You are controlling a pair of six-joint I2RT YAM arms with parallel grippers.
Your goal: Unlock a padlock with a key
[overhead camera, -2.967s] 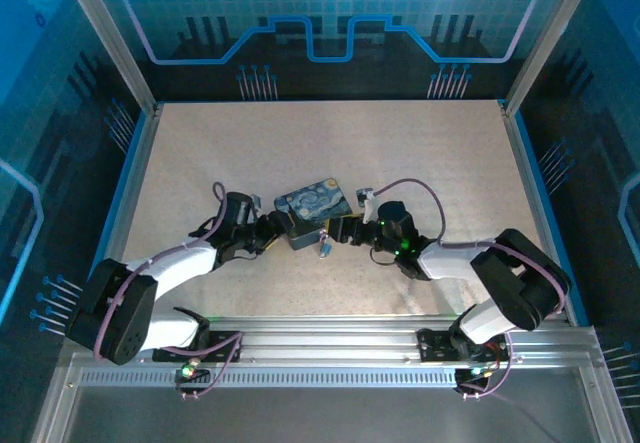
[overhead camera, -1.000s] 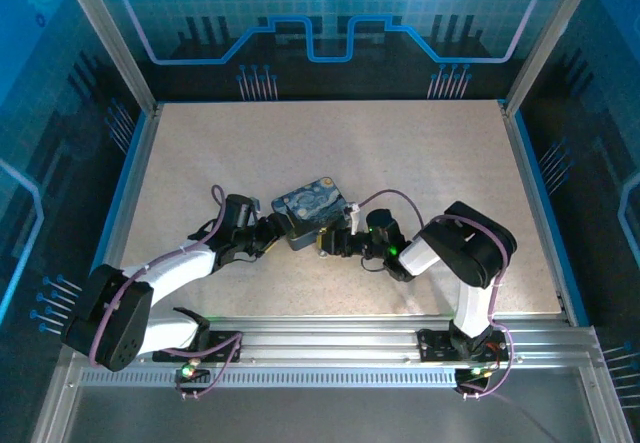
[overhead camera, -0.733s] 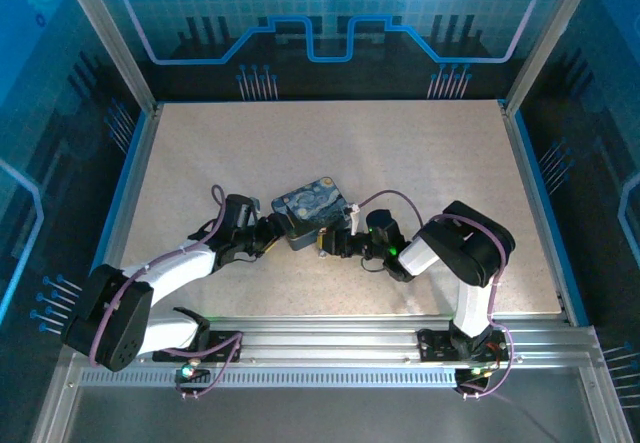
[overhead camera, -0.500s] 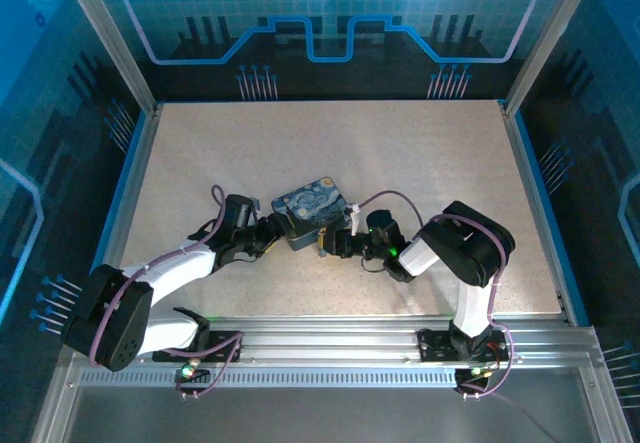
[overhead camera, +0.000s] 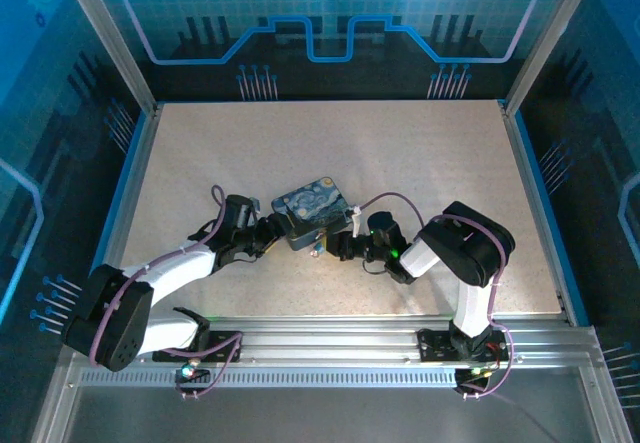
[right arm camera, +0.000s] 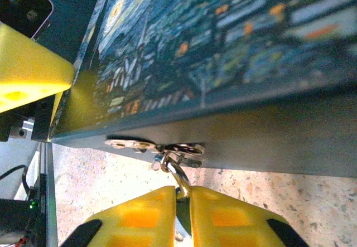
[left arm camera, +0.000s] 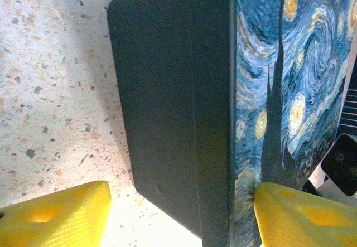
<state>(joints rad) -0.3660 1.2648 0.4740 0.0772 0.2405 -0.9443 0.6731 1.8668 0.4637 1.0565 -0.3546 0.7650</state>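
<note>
Speckled counter [overhead camera: 430, 153] spreads wide around the box [overhead camera: 312, 206] printed with a starry night. Seen from above, the box sits well apart from the side rails [overhead camera: 133, 198]. The left pincer [overhead camera: 272, 231] is at its near left corner and the right pincer [overhead camera: 330, 247] at its near edge.

At the left wrist, the left pincer [left arm camera: 178, 219] is spread, with a yellow finger [left arm camera: 56, 219] on either side of the box [left arm camera: 167, 107]. A lit strip of counter separates one finger from the dark wall.

At the right wrist, the right pincer [right arm camera: 183, 202] is pressed together on the padlock [right arm camera: 177, 174], whose silvery loop hangs from the latch [right arm camera: 150, 145] on the box's edge.
</note>
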